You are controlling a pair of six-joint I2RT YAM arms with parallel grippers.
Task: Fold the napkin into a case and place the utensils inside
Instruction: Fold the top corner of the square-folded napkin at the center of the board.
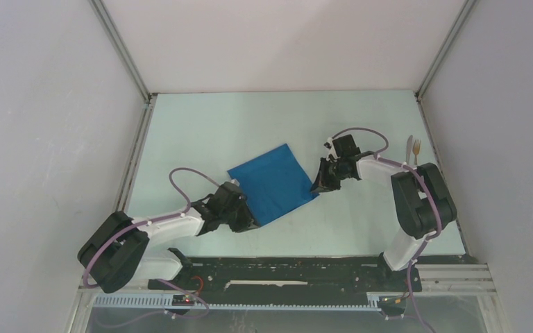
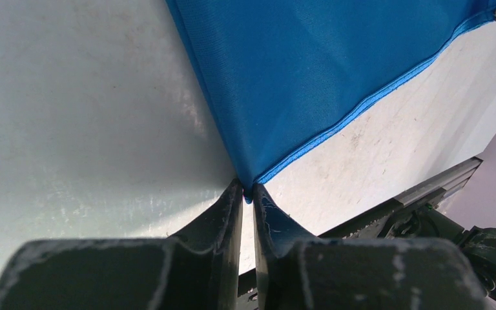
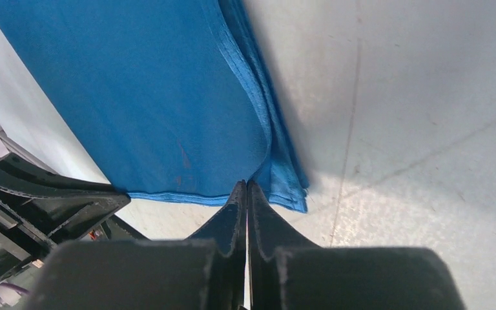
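The napkin (image 1: 274, 182) lies folded, low-reaching left fingers (image 2: 223, 213) and right fingers (image 3: 232, 213) each clamped on a corner.

The napkin (image 1: 275, 182) at mid-frame is a bright, plain blue with no pattern. Its stitched hem (image 2: 361, 106) runs a shade lighter, and a small reddish smudge (image 3: 184, 161) shows on it in the right wrist view. The worktop (image 1: 250, 118) is a pale minty white with faint grey scuffs. The left arm (image 1: 170, 225) and right arm (image 1: 416, 201) are white and black, trailed by lilac cables (image 1: 171, 179). The fingers (image 2: 213, 219) are matte black, flecked pale. At upper right the knife (image 1: 409, 147) looks silvery, the fork (image 1: 417, 147) yellowish.
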